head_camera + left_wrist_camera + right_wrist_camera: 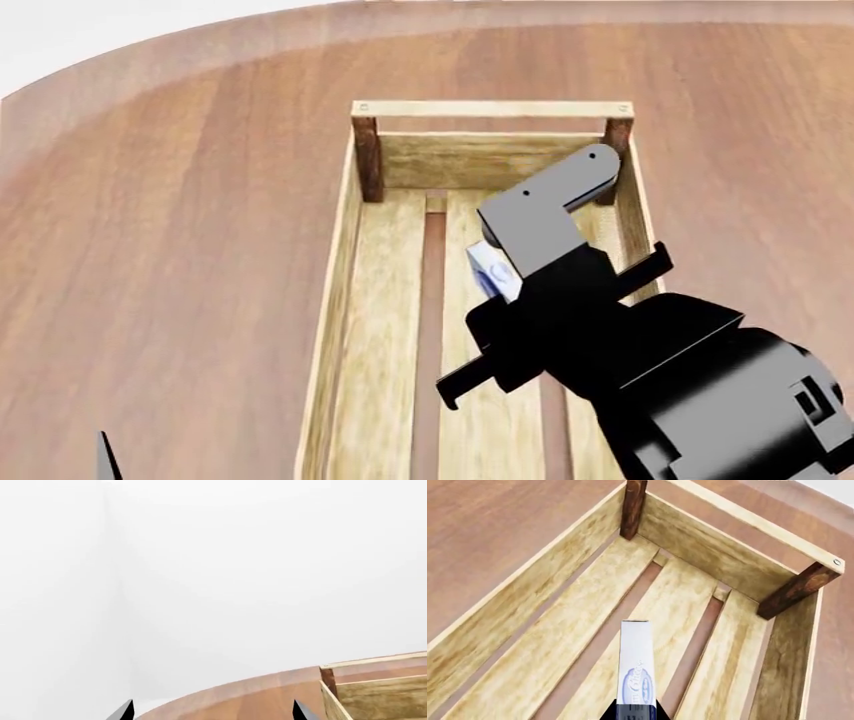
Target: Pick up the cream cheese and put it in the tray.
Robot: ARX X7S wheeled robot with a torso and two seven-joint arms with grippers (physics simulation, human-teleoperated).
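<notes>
I have the right gripper [514,262] pinching the cream cheese [635,667] over the inside of the tray [560,565], so it can drop onto the slats just under the fingers. The box is thin, white, with a blue oval. My left gripper [212,711] waits beside the tray, fingers spread, holding nothing.

Mostly blank white wall; low down, the round wooden table's [247,700] edge curves past, the tray's [373,690] corner and two dark fingertips [301,711].
</notes>
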